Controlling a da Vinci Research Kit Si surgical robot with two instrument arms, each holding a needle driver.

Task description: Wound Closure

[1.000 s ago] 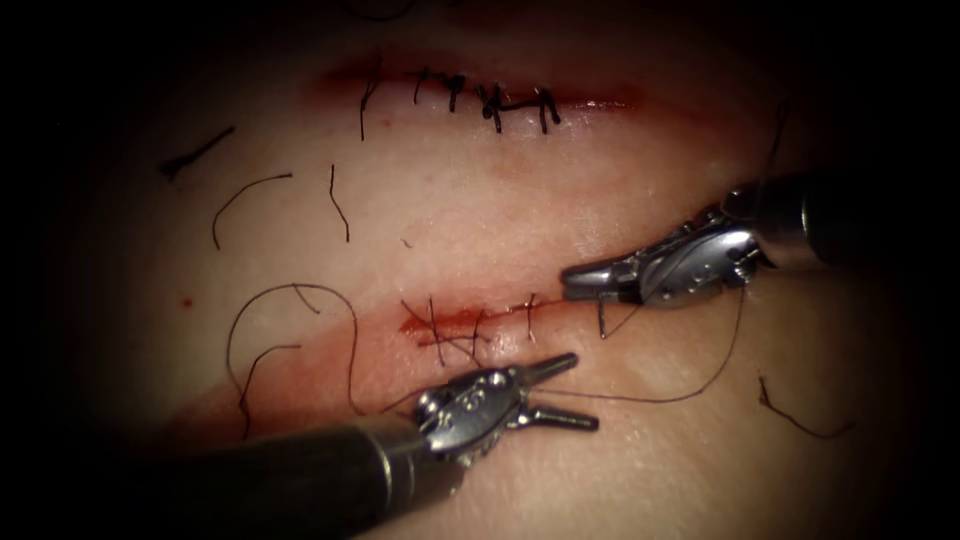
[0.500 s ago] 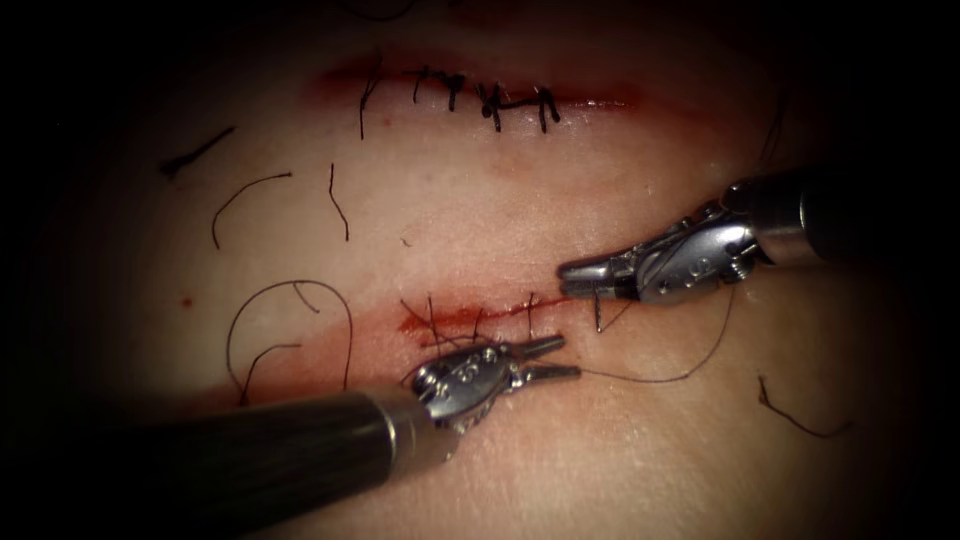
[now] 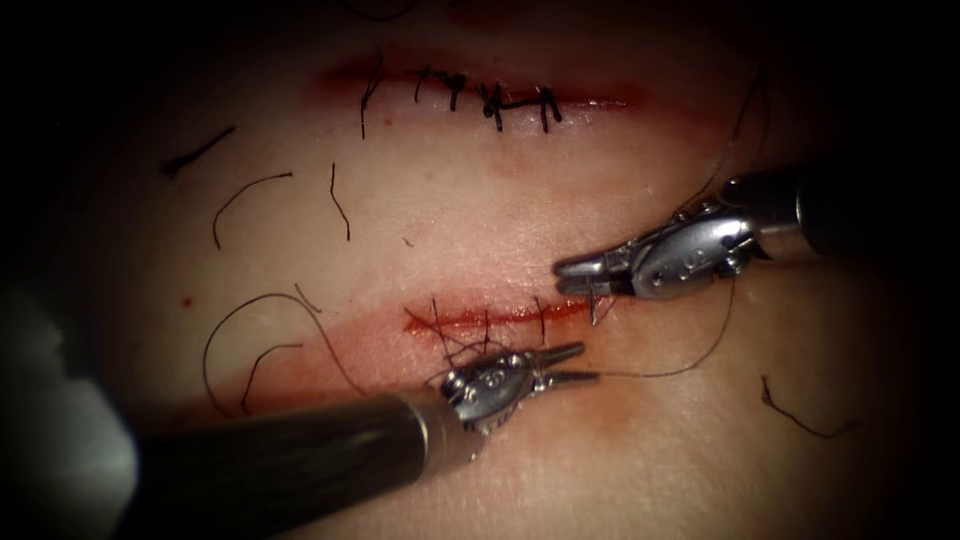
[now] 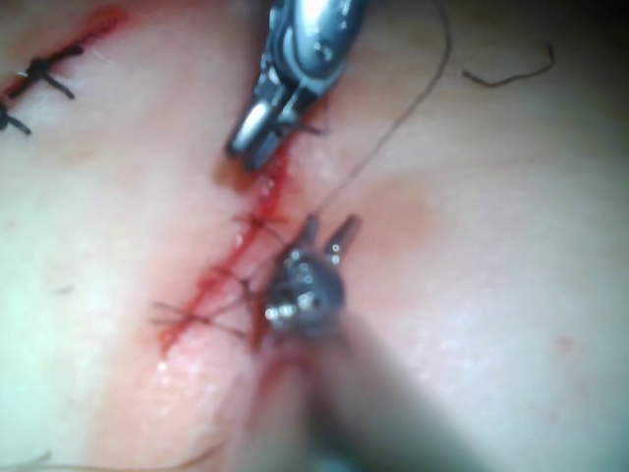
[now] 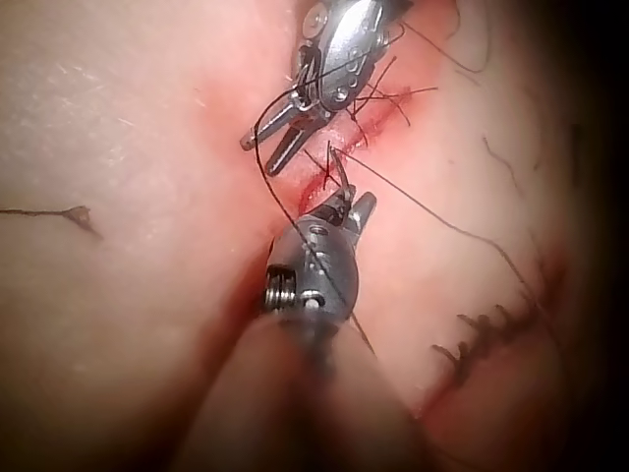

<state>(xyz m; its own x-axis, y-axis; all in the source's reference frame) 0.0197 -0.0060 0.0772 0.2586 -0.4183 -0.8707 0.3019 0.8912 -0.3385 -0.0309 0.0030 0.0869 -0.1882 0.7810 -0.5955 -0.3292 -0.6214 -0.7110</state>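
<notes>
The needle (image 3: 597,306) shows as a short dark sliver just under the right tool (image 3: 572,274), whose jaws we see pressed together on it. So little of its curve is visible that we cannot tell where along it the grip sits. Its lower end hangs free over the right end of the cut (image 3: 480,318), with the thread running off it. In the right wrist view the same tool (image 5: 352,208) holds the needle, a thin spike sticking out from its jaws. From beside these jaws the thread (image 3: 700,350) loops away behind the tool and curves round to the left tool (image 3: 570,365). That tool's jaws stand apart and hold nothing. The thread runs up to their tips, and we also see them parted in the left wrist view (image 4: 327,232). Just behind the left tool's wrist lie the dark stitches (image 3: 470,335) crossing the cut, with red fluid (image 3: 400,345) smeared around them. Farther from both tools, cut ends of thread (image 3: 245,195) lie loose on the tissue, and beyond them a second stitched cut (image 3: 490,100).
</notes>
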